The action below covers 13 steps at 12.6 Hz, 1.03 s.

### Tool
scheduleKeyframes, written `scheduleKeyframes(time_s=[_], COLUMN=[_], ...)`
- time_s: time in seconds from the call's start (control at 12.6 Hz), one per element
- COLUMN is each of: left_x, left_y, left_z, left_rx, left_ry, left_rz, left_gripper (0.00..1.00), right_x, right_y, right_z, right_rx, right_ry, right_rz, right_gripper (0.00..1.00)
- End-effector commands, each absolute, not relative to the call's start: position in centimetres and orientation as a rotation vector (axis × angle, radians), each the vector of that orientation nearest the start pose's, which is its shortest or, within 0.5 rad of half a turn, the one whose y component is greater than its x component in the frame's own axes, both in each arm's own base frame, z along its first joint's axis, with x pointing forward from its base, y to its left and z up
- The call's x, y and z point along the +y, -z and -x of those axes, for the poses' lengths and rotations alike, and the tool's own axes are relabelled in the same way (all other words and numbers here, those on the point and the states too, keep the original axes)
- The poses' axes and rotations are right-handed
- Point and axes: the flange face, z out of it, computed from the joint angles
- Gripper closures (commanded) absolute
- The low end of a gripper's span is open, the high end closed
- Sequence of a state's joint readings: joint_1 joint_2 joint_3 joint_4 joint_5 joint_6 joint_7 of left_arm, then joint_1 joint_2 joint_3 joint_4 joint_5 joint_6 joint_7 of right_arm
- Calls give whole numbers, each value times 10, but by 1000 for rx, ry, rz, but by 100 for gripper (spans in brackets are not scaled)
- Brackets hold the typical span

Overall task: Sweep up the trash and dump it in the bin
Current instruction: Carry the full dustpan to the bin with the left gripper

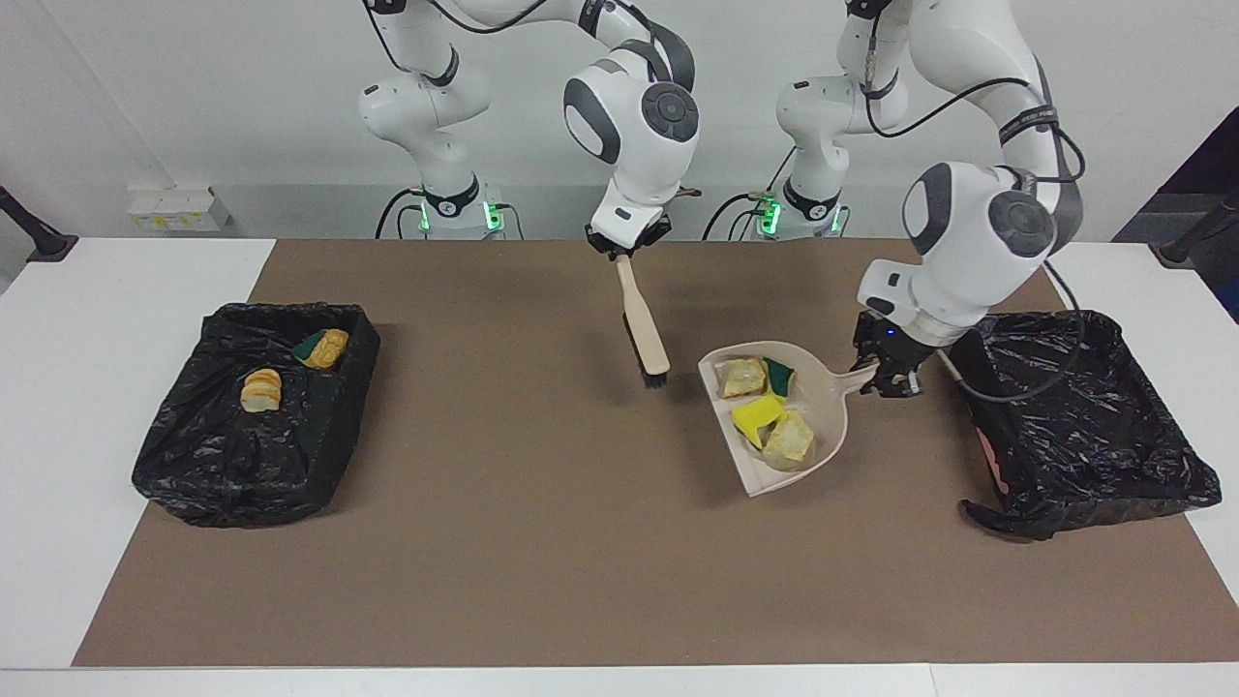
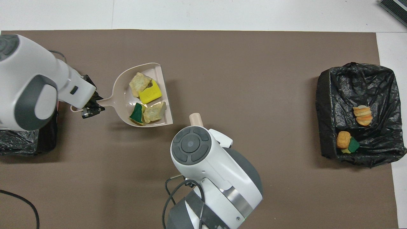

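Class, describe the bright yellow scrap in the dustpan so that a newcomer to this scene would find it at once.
Start at the brown mat and find the beige dustpan that the left end effector holds by its handle beside the empty black-lined bin. Among its four scraps, the yellow scrap lies diagonally across from the green-faced one. It alone is flat, smooth and plain bright yellow; its neighbours are crumbly tan or green-faced.

The dustpan (image 1: 789, 426) hangs over the mat (image 1: 542, 542), between the brush (image 1: 644, 334) and the bin (image 1: 1084, 416) at the left arm's end. Four scraps (image 1: 770, 411) lie in the dustpan. A second bin (image 1: 256, 426) at the right arm's end holds three more scraps (image 1: 261, 389).
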<state>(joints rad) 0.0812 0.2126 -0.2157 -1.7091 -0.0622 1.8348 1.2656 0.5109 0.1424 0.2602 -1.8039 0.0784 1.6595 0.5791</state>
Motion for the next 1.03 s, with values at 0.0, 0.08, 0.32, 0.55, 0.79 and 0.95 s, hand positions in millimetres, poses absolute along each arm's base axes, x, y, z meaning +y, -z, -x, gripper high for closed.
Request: scheduleKeyframes(time_s=[0.0,0.08,0.32,0.55,0.79,0.95], left_x=[-5,19,104,195,266,284], left_y=[-492,-495,-510,-518,-533,-541], left_z=[-616,-618,-618,-605,-598,-604], left_rx=[2158,2204,2343,2330,2210,2120], left_ry=[-12,-7,22,5,-146,-322], left_rz=[2521,2496,2390,2301,2187,2050], left_gripper=[100,100,100,100,100,100], right_x=[402,410,437,454,457,455], right_y=[-447,-449,-429,-408,-387,-377], right_z=[-373,-364,-343,-326,-325,-323], right_rx=[-93,-105,-71,-72,-76,-72], right_ry=[-446,-458,-496,-514,-528,-525], right_rz=[3137,3127,3154,3171,3180,3181], right_gripper=[100,100,100,100,100,100])
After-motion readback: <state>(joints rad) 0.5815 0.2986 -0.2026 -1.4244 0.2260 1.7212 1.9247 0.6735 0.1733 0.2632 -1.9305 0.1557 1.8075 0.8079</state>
